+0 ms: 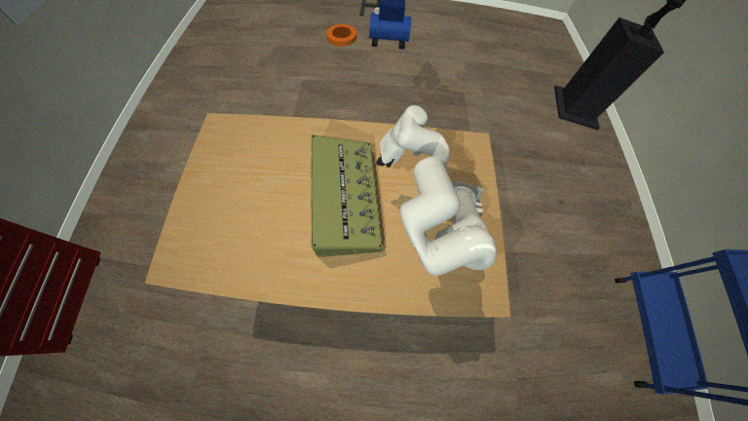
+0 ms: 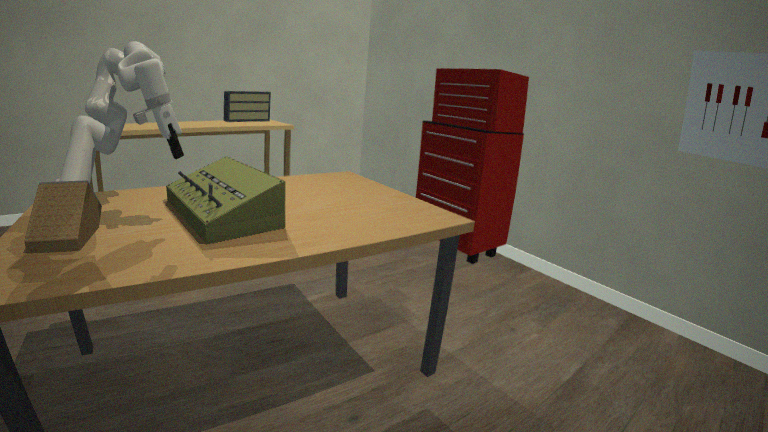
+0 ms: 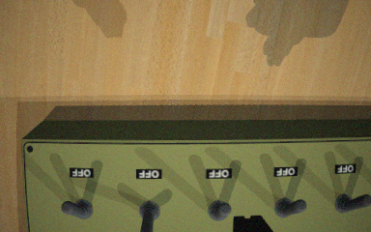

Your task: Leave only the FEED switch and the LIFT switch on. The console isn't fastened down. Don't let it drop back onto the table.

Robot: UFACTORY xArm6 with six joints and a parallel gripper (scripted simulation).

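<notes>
The green sloped console (image 1: 325,190) (image 2: 266,201) (image 3: 121,152) stands on the table, with a row of several toggle switches. The LIFT switch (image 1: 358,165) (image 2: 211,189) (image 3: 147,222) is second from one end; its lever tilts away from its OFF label, toward the name labels, so it looks on. The FEED switch (image 1: 363,196) (image 3: 290,207) is fourth from that end; its lever does not tilt that way and looks off, as do the other levers. My gripper (image 1: 385,163) (image 2: 177,156) (image 3: 252,224) is shut and empty, raised above the console's robot-side edge, clear of the levers.
The console sits on the wooden table (image 1: 247,201) (image 2: 339,201) between the arm and the table's far part. The arm's base block (image 2: 59,212) is at the robot side. A red tool cabinet (image 1: 44,289) (image 2: 487,178) and a blue cart (image 1: 670,327) stand off the table.
</notes>
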